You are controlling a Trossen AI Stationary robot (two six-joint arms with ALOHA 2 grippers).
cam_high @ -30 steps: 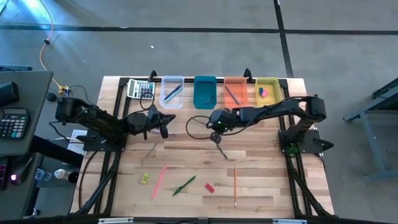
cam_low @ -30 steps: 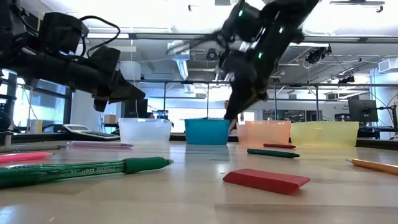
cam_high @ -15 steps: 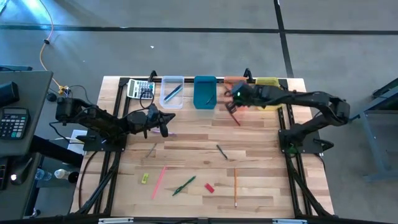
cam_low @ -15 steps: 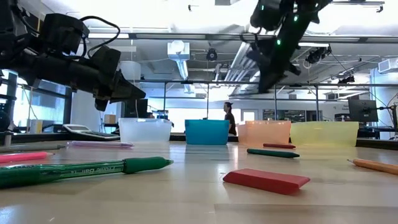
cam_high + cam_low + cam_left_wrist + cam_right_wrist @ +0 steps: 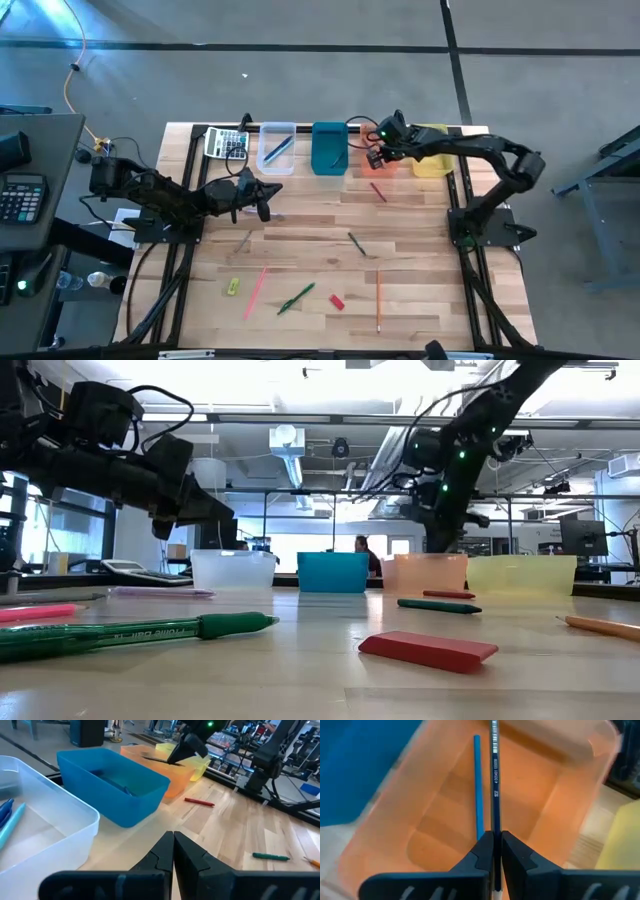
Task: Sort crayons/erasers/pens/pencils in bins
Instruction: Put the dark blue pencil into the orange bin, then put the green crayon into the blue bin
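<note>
Four bins stand in a row at the table's far edge: clear (image 5: pixel 277 147), blue (image 5: pixel 329 147), orange (image 5: pixel 372 138) and yellow (image 5: pixel 432 160). My right gripper (image 5: pixel 376 158) hovers over the orange bin (image 5: pixel 445 820), shut on a dark pencil (image 5: pixel 494 780) with white print. A blue pencil (image 5: pixel 478 785) lies flat on the orange bin's floor. My left gripper (image 5: pixel 264 203) is shut and empty above the table, near the clear bin. A yellow eraser (image 5: pixel 232 287) and a red eraser (image 5: pixel 337 301) lie on the near part of the table. My right gripper pinches the dark pencil between its two fingers (image 5: pixel 494 829). The pencil lies crosswise to the fingers, and most of its length sticks out to one side. It is lifted clear and is held about level over the orange bin.
A red crayon (image 5: pixel 378 190) lies just in front of the orange bin. A dark green stick (image 5: pixel 355 243), an orange pencil (image 5: pixel 378 300), a green pen (image 5: pixel 296 298) and a pink stick (image 5: pixel 256 291) lie on the table. A calculator (image 5: pixel 227 142) sits at the far left.
My right gripper has carried the dark pencil from above the table's middle toward the far edge and the right. It has then come down over the orange bin and stayed shut on the pencil.
</note>
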